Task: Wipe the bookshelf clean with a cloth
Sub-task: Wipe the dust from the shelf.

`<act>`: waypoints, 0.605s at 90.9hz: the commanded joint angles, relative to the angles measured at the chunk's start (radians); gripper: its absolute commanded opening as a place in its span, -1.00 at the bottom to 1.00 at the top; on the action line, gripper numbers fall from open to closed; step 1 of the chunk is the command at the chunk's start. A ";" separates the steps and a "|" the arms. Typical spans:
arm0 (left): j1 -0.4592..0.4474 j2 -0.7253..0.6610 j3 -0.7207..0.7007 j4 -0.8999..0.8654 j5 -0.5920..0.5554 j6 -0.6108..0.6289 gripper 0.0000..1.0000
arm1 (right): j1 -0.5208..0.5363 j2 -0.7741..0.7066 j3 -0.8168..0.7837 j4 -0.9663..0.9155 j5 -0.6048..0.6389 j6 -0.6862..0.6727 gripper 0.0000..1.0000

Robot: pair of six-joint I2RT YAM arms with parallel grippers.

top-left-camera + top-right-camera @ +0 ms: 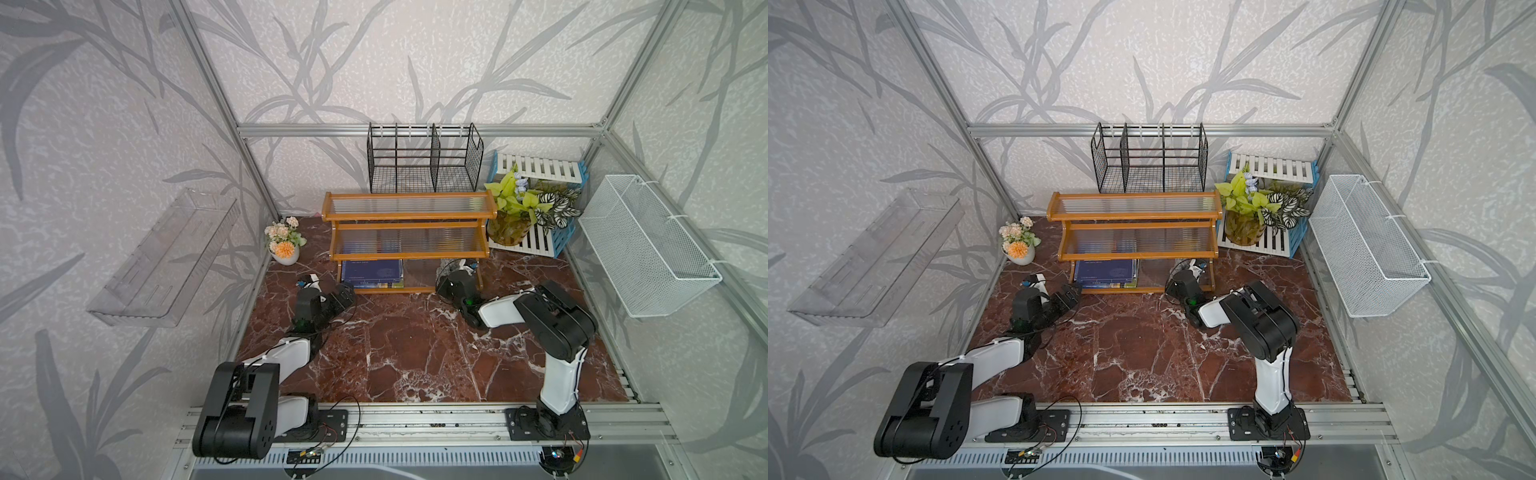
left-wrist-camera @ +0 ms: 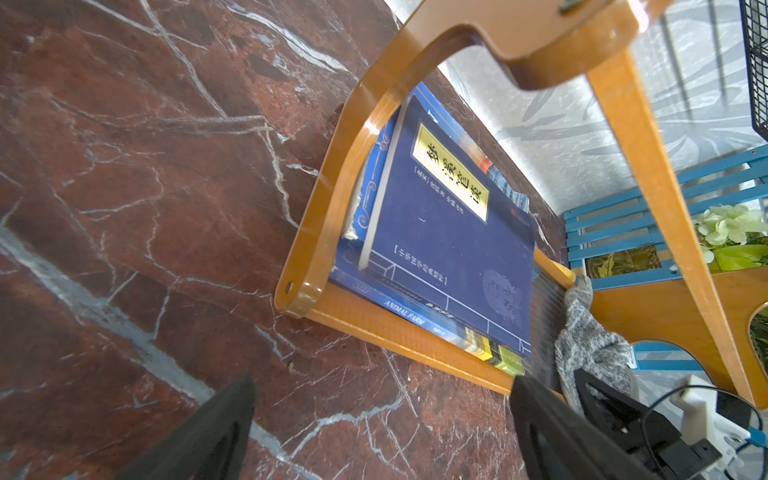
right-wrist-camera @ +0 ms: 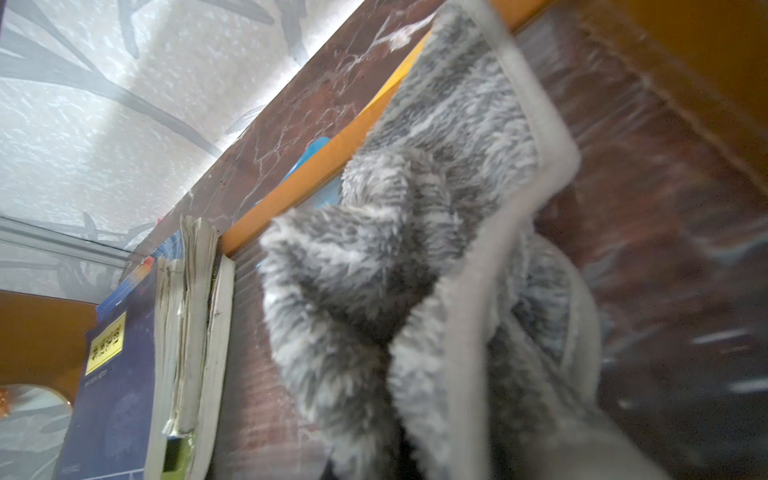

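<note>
Down on the lowest tier: the right fingers (image 2: pixel 598 399) are clamped on the cloth (image 3: pixel 415 249), a fluffy grey rag with a pale hem. It lies pressed against the clear ribbed board of the bookshelf (image 1: pixel 409 216). From the right wrist the cloth fills most of the frame, and its far corner touches the orange rear rail. In both top views the right arm reaches in low beneath the middle tier, on the right half of the shelf, and only a tuft of grey shows past the wrist.

Sharing that bottom board is a stack of books (image 1: pixel 372 272) on the left half, a dark blue cover with a yellow title label on top. Their page edges face the cloth, just beside it, with a narrow strip of board between them.

Over on the other side, the left fingers (image 2: pixel 199 436) are spread wide apart above the red marbled bench (image 1: pixel 415 353). They sit just in front of the shelf's left front corner and point toward it. Whether they touch the bench, I cannot tell.

Around the action, a black wire rack (image 1: pixel 424 160) stands behind the shelf against the back wall. A small white flower pot (image 1: pixel 284 245) sits on the bench to the shelf's left. A leafy plant (image 1: pixel 515 203) stands on a white slatted stand to its right. A white mesh basket (image 1: pixel 648 245) hangs on the right wall.
</note>
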 commanded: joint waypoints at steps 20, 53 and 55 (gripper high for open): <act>0.003 0.010 -0.020 0.042 0.026 -0.007 1.00 | 0.089 0.136 0.142 -0.104 -0.114 0.018 -0.91; 0.003 0.030 -0.013 0.048 0.023 -0.002 1.00 | 0.040 0.058 0.019 -0.068 -0.038 0.062 -0.88; 0.003 0.028 -0.013 0.046 0.020 -0.002 1.00 | 0.033 0.048 0.008 -0.076 -0.032 0.064 -0.88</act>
